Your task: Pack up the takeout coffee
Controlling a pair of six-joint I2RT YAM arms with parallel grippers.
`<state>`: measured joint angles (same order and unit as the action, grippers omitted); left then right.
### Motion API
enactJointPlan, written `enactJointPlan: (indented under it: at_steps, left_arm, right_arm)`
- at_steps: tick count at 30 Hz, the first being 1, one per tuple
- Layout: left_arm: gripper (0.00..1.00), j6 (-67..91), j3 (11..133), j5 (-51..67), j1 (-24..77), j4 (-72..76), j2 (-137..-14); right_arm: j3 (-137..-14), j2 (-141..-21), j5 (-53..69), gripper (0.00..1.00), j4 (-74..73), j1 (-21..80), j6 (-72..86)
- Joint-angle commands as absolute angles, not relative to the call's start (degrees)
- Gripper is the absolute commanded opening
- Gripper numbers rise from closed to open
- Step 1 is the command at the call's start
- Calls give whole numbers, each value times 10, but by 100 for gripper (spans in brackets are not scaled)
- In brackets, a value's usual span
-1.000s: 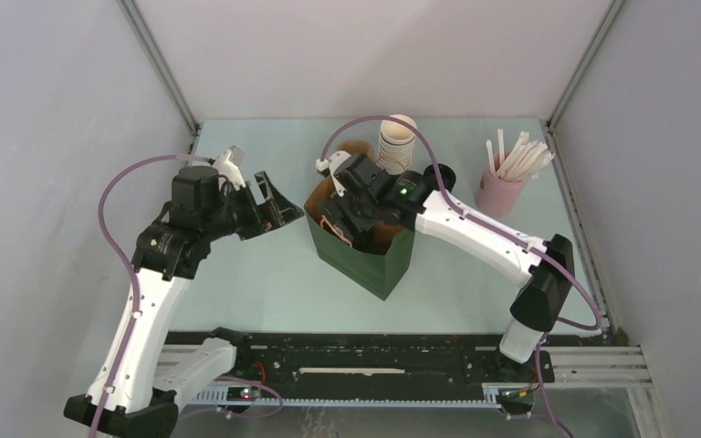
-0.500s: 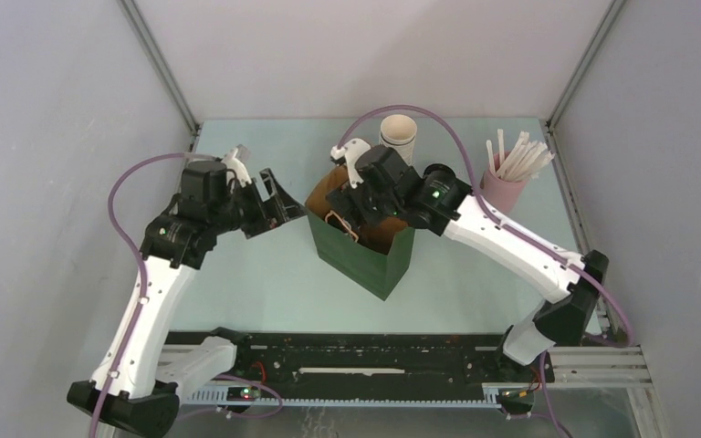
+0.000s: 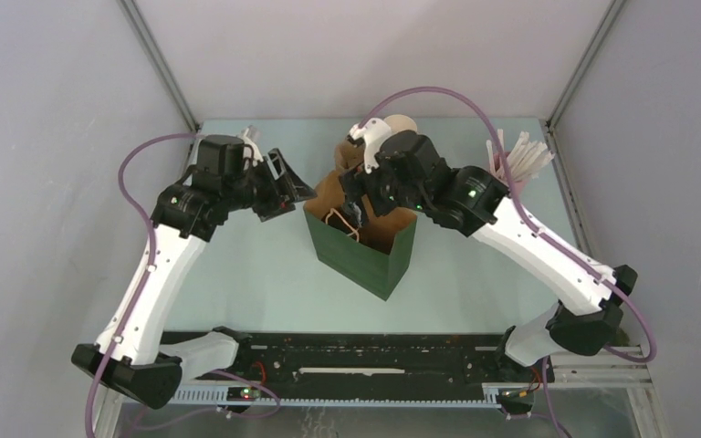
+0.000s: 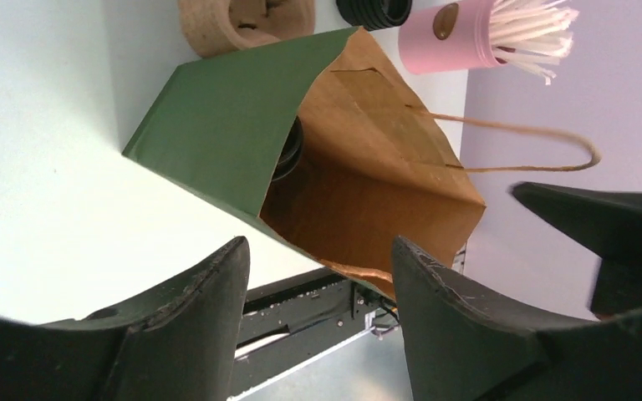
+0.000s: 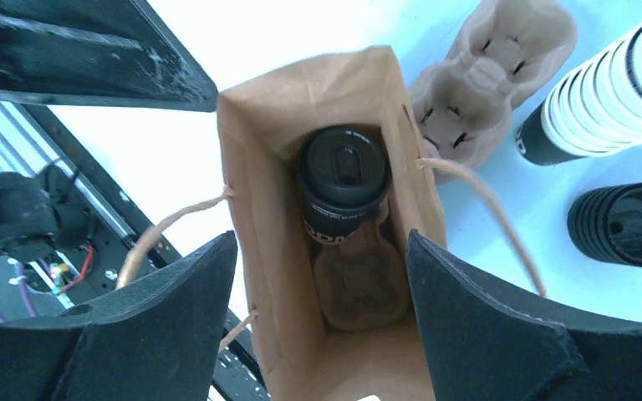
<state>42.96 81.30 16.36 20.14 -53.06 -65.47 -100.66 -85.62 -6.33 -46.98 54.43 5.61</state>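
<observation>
The takeout coffee (image 5: 343, 180), a dark cup with a black lid, stands inside the green bag (image 3: 365, 260) on a pulp carrier (image 5: 359, 284). My right gripper (image 5: 319, 242) hovers over the bag's mouth, open, with nothing between its fingers. In the top view it (image 3: 358, 196) hangs above the bag's back rim. My left gripper (image 3: 287, 190) is open and empty, just left of the bag's upper edge and apart from it. In the left wrist view the bag (image 4: 226, 125) lies ahead of that gripper (image 4: 319, 246), with a sliver of the lid (image 4: 288, 150) showing inside.
Behind the bag sit a second pulp carrier (image 5: 485, 75), a tall stack of white-rimmed cups (image 5: 602, 100) and a squat stack of black lids (image 5: 627, 224). A pink holder of white sticks (image 3: 500, 187) stands at the back right. The bag's twine handles (image 5: 485, 209) stick out.
My right gripper has lifted up and back out of the bag, leaving the coffee inside. The left gripper has shifted sideways toward the bag's rim. Both jaws have narrowed slightly.
</observation>
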Motion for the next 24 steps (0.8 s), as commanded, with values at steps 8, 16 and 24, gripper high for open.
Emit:
enactJointPlan:
  at_steps: [8, 16, 24]
  left_arm:
    - [70, 516, 830, 122, 203, -607, -672]
    - [57, 512, 828, 129, 204, -606, -713]
    - [51, 463, 822, 126, 211, -611, -737]
  right_arm:
    - [-1119, -780, -6, 100, -511, 487, 63]
    - [-960, -747, 172, 90, -495, 398, -12]
    - [-885, -742, 161, 80, -438, 404, -16]
